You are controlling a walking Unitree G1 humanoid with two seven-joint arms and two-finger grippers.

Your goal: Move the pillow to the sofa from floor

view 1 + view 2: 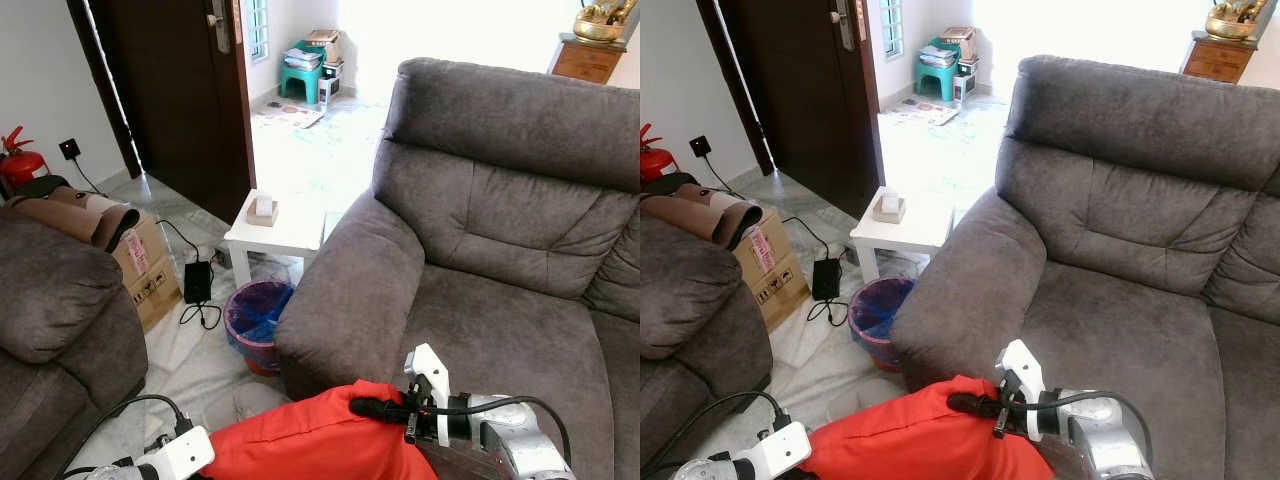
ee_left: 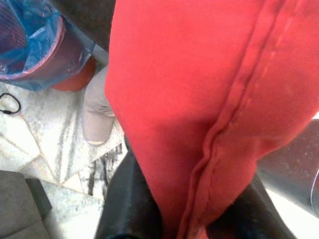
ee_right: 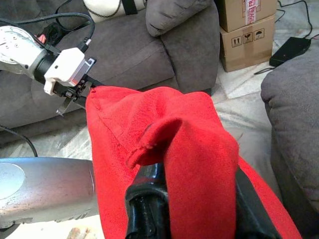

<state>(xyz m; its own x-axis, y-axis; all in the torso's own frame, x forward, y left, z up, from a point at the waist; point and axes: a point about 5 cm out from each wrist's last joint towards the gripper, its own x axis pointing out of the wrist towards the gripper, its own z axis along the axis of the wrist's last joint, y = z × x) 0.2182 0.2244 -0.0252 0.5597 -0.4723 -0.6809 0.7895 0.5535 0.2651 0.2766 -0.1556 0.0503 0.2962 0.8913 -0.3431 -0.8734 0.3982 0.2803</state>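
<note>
Nearest the robot, at about 6 o'clock in the head view, the red pillow point(image 1: 300, 440) hangs off the floor between the two arms, in front of the grey sofa's point(image 1: 500, 260) near armrest and not yet on the seat. The left gripper point(image 2: 187, 219) at 7 o'clock is clamped on one edge of the pillow, its two black fingers point(image 2: 129, 204) pressed against either side of the seam. The right gripper point(image 1: 375, 408) at 5 o'clock pinches the opposite corner, with a fold of red cloth bunched between its fingers point(image 3: 149, 204). Just beyond the pillow, on the marble floor point(image 1: 190, 370), lies a pale grey slipper point(image 2: 97, 117), and near it at 7 o'clock stands a bin point(image 1: 255, 320) lined with a blue bag, close against the sofa's armrest. A second grey sofa point(image 1: 55, 310) sits at 9 o'clock, with a cardboard box point(image 1: 145, 265) beside it and a black power adapter point(image 1: 196, 280) with its cable on the floor. Farther off at 12 o'clock is a small white table point(image 1: 285, 230) carrying a small box point(image 1: 263, 211), then a dark door point(image 1: 185, 90), and beyond it a green stool point(image 1: 300, 72) in the bright room behind.
</note>
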